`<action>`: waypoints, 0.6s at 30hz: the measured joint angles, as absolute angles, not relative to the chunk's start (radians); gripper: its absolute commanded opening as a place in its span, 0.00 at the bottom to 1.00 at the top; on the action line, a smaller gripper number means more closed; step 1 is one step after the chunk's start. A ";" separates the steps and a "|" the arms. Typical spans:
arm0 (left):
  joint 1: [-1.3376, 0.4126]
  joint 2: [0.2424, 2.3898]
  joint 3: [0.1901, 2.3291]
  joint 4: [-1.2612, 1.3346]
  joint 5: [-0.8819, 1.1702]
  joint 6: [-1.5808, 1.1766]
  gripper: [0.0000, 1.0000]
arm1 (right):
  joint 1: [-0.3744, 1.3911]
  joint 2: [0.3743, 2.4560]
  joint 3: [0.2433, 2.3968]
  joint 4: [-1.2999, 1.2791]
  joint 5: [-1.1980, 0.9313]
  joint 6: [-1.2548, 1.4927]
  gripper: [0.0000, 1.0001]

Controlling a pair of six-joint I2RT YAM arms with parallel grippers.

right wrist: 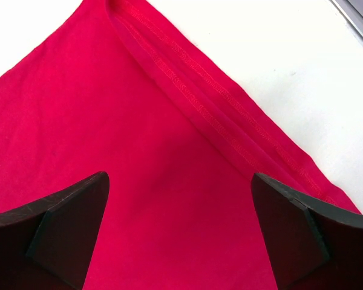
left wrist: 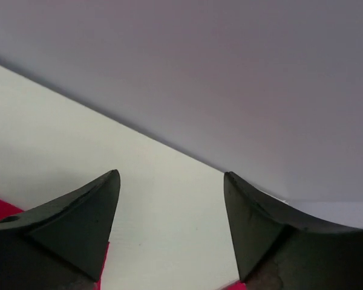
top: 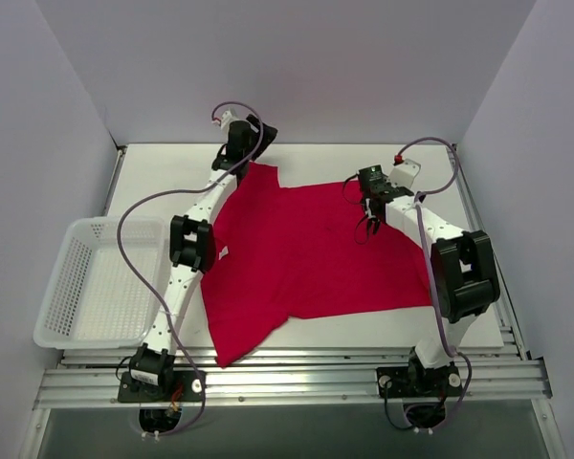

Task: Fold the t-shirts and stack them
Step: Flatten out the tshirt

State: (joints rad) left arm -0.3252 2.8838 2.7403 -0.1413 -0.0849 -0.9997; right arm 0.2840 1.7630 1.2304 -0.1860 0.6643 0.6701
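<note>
Left arm is stretched far, left pincer (left wrist: 170,174) partly open at the t-shirt (top: 306,249) edge; right arm bent, right pincer (right wrist: 179,175) wide open above it.

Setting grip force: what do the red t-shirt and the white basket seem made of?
The t-shirt looks like soft matte knit cloth, possibly cotton: it lies limp with shallow wrinkles, and the right wrist view shows a stitched hem. The basket looks like rigid white plastic: moulded mesh walls, smooth rim.
</note>
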 measured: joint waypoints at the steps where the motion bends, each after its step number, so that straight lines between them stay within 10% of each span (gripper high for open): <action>1: -0.321 2.912 2.798 -0.140 -0.071 -1.000 0.87 | 0.286 1.763 1.230 -0.186 0.666 0.669 1.00; 14: -0.273 2.320 2.062 0.002 -0.047 -0.845 0.94 | 0.304 1.762 1.230 -0.174 0.688 0.662 0.99; 17: -0.274 2.091 1.885 0.020 -0.084 -0.796 0.97 | 0.303 1.747 1.207 -0.143 0.688 0.643 0.61; 18: -0.275 2.025 1.840 0.029 -0.095 -0.783 0.98 | 0.301 1.740 1.196 -0.130 0.681 0.634 0.32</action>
